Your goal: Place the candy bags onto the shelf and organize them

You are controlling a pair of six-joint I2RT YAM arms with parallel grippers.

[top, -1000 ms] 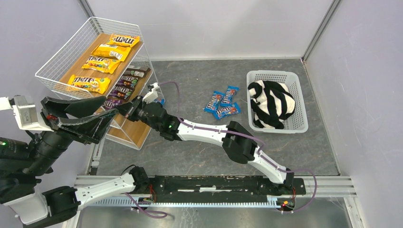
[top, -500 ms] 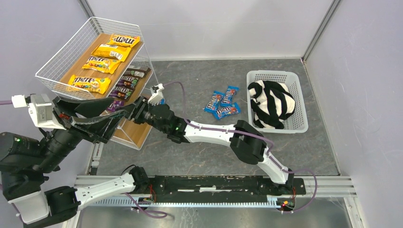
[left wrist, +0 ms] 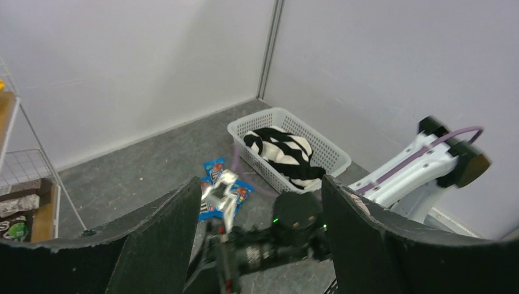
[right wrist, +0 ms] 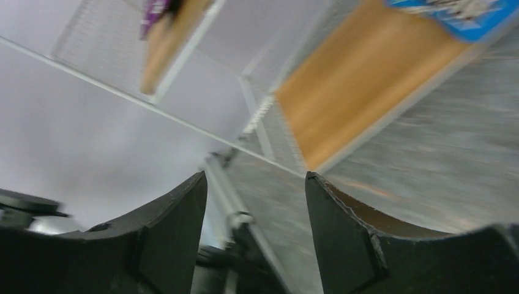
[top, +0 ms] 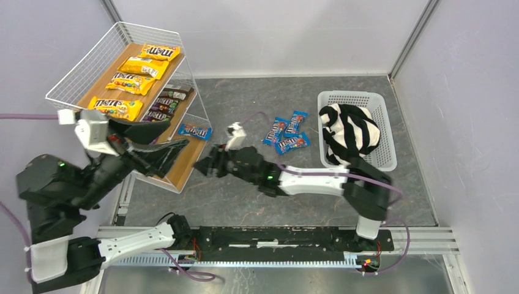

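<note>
Right claw [right wrist: 254, 176] open and empty, tiered white wire shelf [top: 180, 163] just ahead, left claw [left wrist: 260, 180] open, empty, white plastic basket [top: 349, 94] well behind right claw

White lattice basket [top: 350, 94], striped cloth [top: 347, 132] inside

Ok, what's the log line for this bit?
right gripper open, empty | blue bag on lowest board | three blue bags on table

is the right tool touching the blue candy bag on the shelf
Apart: the top view shows a gap between the right tool and the flat blue candy bag.
</note>
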